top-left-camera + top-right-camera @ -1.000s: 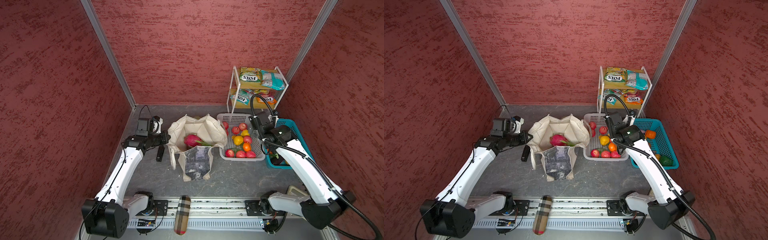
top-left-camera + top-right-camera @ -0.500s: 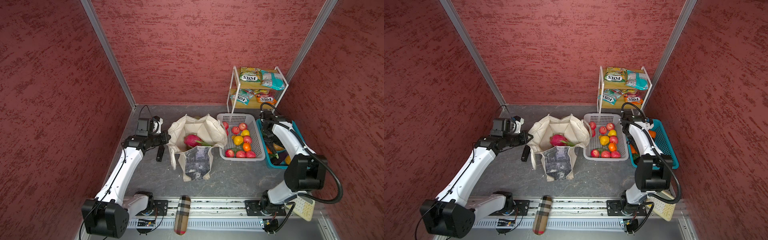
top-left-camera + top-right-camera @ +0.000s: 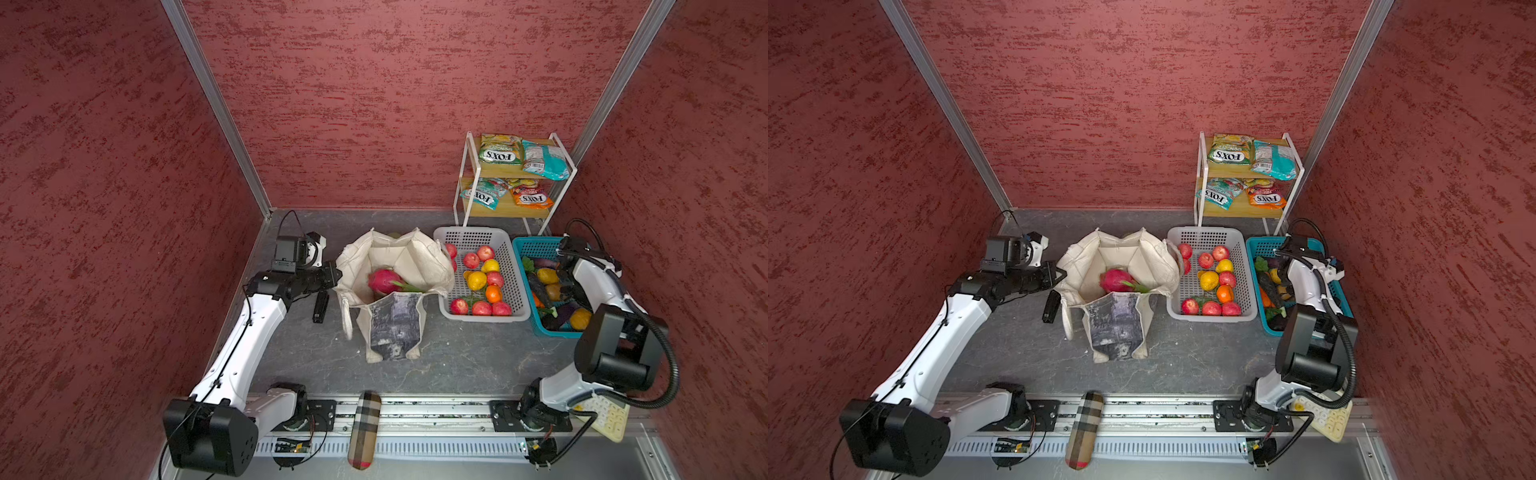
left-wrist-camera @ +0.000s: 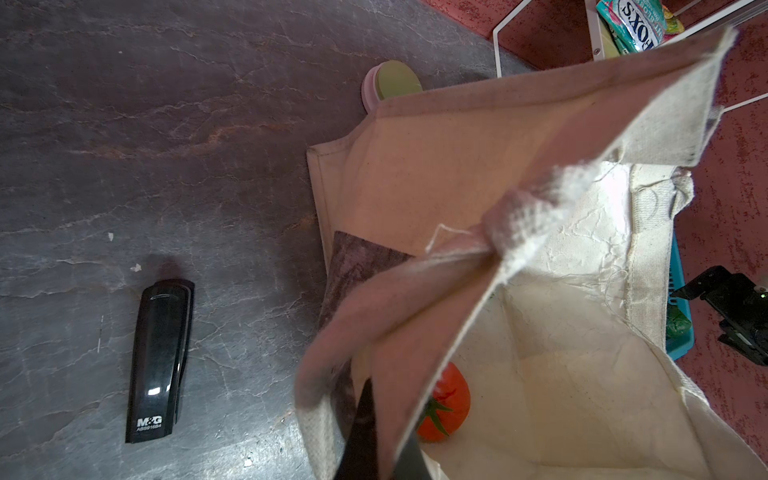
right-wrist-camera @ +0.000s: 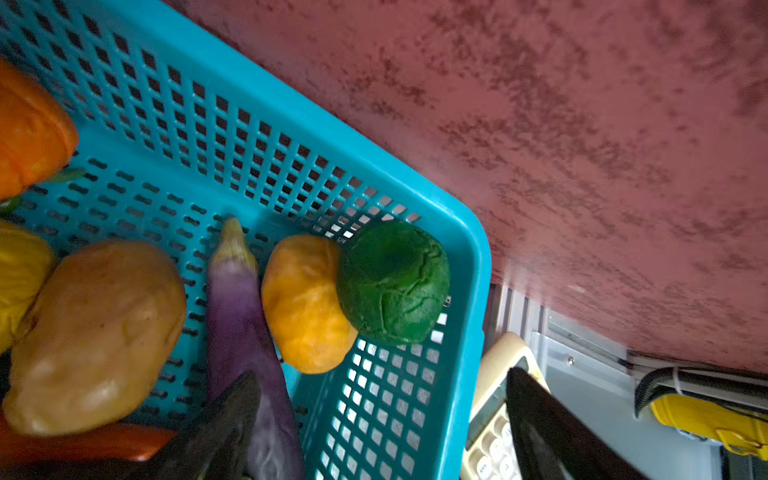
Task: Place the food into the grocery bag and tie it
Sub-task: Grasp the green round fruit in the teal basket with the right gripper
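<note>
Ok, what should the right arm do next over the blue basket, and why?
Probably slide the right gripper inward over the blue basket before lowering. Its jaws stand open, but one finger is over the purple eggplant and the other outside the rim, so descending here would likely hit the wall. The left gripper grips the grocery bag rim.

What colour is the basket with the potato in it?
Turquoise blue. The basket shows best in the right wrist view, with the potato inside.
</note>
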{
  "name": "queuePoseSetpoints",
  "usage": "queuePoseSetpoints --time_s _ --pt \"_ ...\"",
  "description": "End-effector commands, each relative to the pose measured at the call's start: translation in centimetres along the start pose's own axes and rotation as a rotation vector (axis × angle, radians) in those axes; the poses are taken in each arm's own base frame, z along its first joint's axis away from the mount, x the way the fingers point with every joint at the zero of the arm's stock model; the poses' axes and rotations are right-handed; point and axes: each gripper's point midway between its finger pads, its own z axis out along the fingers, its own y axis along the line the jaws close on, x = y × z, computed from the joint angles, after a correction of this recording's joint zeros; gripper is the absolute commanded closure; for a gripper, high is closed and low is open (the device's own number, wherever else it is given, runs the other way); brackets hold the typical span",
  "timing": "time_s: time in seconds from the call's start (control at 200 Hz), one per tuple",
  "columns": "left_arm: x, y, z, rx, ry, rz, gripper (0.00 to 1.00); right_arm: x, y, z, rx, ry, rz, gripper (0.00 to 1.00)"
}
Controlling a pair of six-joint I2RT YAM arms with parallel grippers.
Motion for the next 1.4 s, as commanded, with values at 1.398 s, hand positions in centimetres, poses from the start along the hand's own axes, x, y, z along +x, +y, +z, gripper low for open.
queuePoseSetpoints --time_s 1.398 --pt "-0.2 -0.6 0.0 0.027 -0.008 0.011 1.00 0.7 -2.1 6.5 0.141 0.029 0.030 0.16"
